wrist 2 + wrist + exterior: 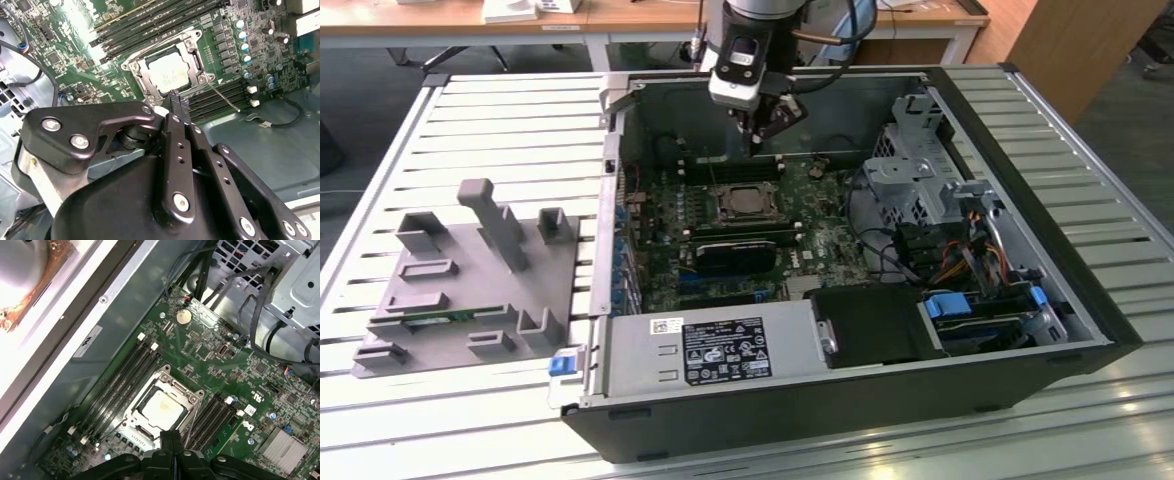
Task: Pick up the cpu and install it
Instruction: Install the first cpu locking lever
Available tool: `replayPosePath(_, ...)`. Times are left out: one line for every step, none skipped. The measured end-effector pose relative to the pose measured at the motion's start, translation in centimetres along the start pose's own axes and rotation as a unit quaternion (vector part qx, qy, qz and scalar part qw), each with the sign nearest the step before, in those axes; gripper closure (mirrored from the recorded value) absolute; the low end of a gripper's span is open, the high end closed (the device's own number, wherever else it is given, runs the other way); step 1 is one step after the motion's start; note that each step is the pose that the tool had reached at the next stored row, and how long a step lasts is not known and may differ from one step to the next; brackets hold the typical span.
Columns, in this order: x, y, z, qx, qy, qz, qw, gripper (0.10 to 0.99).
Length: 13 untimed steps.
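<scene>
One cpu (162, 409) lies seated in the motherboard socket (161, 407), mid-case | gripper (762, 128) hovers above its far side, fingers pressed together, empty | step: placement looks done | next: secure socket frame, judged.

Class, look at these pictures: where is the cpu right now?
The cpu sits in the motherboard socket, between the memory slots, inside the open case; in both wrist views the end effector hangs just above it.
</scene>
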State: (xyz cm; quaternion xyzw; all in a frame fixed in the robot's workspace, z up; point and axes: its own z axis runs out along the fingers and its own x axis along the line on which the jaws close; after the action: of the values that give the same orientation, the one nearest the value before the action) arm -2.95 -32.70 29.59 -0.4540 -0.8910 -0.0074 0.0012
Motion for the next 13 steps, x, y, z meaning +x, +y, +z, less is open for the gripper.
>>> replayPosePath(0.0,0.0,0.0,0.0001,0.0,-0.004,1.0,0.98)
replayPosePath(0.0,0.0,0.0,0.0001,0.0001,-0.008,1.0,0.98)
replayPosePath(0.0,0.0,0.0,0.0001,0.0002,-0.012,0.9999,0.98)
replayPosePath(0.0,0.0,0.0,0.0002,0.0002,-0.016,0.9999,0.98)
replayPosePath(0.0,0.0,0.0,0.0002,0.0003,-0.022,0.9998,0.98)
replayPosePath(0.0,0.0,0.0,0.0003,0.0004,-0.027,0.9996,0.98)
replayPosePath(0.0,0.0,0.0,0.0004,0.0004,-0.035,0.9994,0.98)
replayPosePath(0.0,0.0,0.0,0.0004,0.0005,-0.043,0.9991,0.98)
replayPosePath(0.0,0.0,0.0,0.0005,0.0007,-0.053,0.9986,0.98)
replayPosePath(0.0,0.0,0.0,0.0006,0.0007,-0.06,0.9982,0.98)
replayPosePath(0.0,0.0,0.0,0.0006,0.0008,-0.067,0.9977,0.98)
replayPosePath(0.0,0.0,0.01,0.0007,0.0009,-0.073,0.9973,0.98)
replayPosePath(0.0,0.0,0.01,0.0007,0.001,-0.079,0.9969,0.98)
